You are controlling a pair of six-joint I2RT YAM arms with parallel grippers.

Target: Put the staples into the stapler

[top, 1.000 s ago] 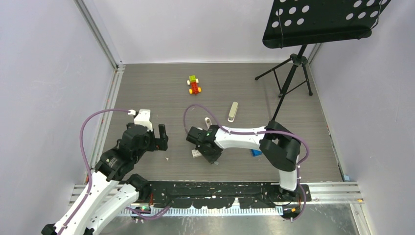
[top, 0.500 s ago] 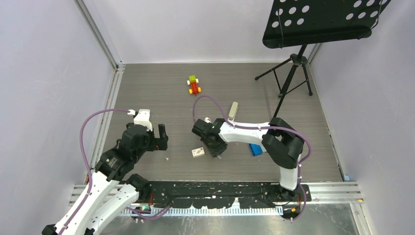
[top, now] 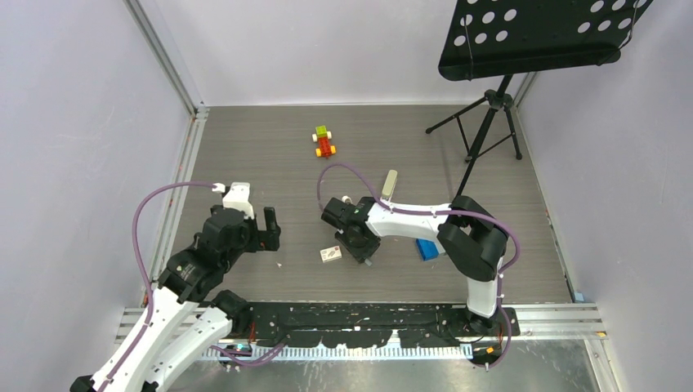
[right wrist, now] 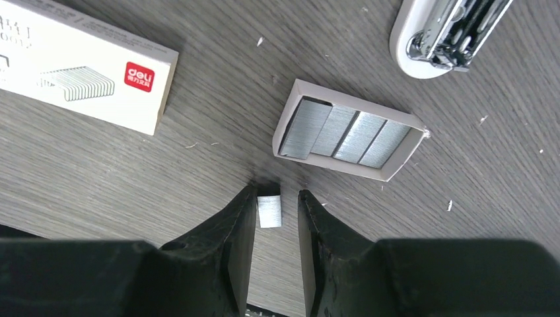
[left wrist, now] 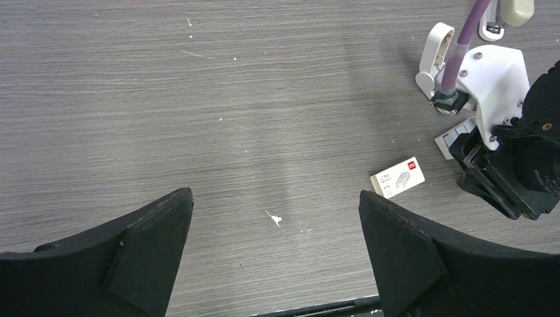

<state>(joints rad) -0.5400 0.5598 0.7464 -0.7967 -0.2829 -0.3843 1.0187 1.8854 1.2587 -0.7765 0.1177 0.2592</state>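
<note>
A short silvery block of staples (right wrist: 269, 211) lies on the table between the fingers of my right gripper (right wrist: 276, 201). It sits against the left finger, with a gap to the right one, so the jaws are slightly open. Just beyond lies the open tray of staples (right wrist: 348, 139), and the white carton with a red mark (right wrist: 86, 72) (top: 330, 254) lies to the left. The grey-beige stapler (top: 389, 185) lies farther back, apart from both arms. My left gripper (left wrist: 275, 193) hangs wide open over bare table, holding nothing.
A stubby white object with metal parts (right wrist: 449, 30) lies close beyond the tray. A blue box (top: 425, 248) sits under the right arm. A small brick toy (top: 325, 143) stands at the back, and a music stand's legs (top: 490, 122) at the back right.
My right gripper moved right, off the white carton, which now shows, and its jaws parted a little around the staple block. The left arm has not moved.
</note>
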